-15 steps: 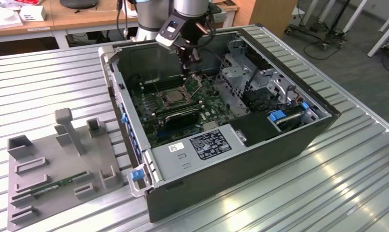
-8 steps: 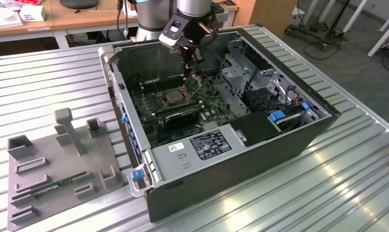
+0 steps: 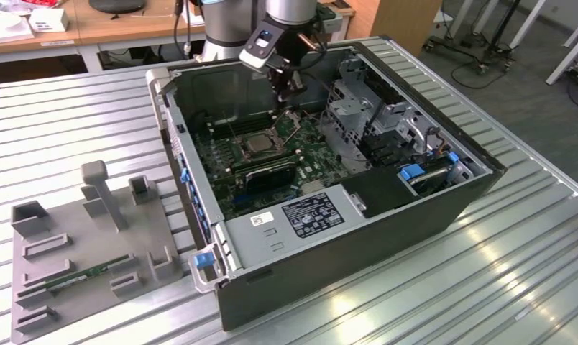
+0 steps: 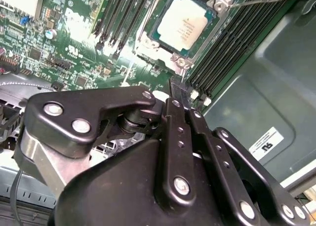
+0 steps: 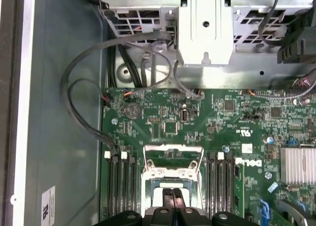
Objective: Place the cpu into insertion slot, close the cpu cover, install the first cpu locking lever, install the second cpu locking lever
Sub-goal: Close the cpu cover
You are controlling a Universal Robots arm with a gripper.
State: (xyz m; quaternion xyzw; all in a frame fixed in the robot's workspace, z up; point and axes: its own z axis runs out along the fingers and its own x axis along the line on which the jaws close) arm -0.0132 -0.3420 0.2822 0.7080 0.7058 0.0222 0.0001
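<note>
An open computer case [image 3: 366,237] lay on its side on a ribbed metal table [image 3: 519,287], its green motherboard [image 3: 217,154] facing up. A power supply with a black label [image 3: 308,213] sat inside at the near end, and a silver drive cage [image 3: 361,108] stood toward the exterior view's right. A blue tab [image 3: 205,260] stuck out at the case's near corner. On the table, to the exterior view's left, rested a grey fixture [image 3: 78,244] with a green memory stick [image 3: 83,277] lying in it. In the first wrist view, grey cables [image 5: 64,80] looped beside the board, a coin cell battery [image 5: 133,110] sat on it, and a finned silver heat sink [image 5: 297,165] stood toward one side.
</note>
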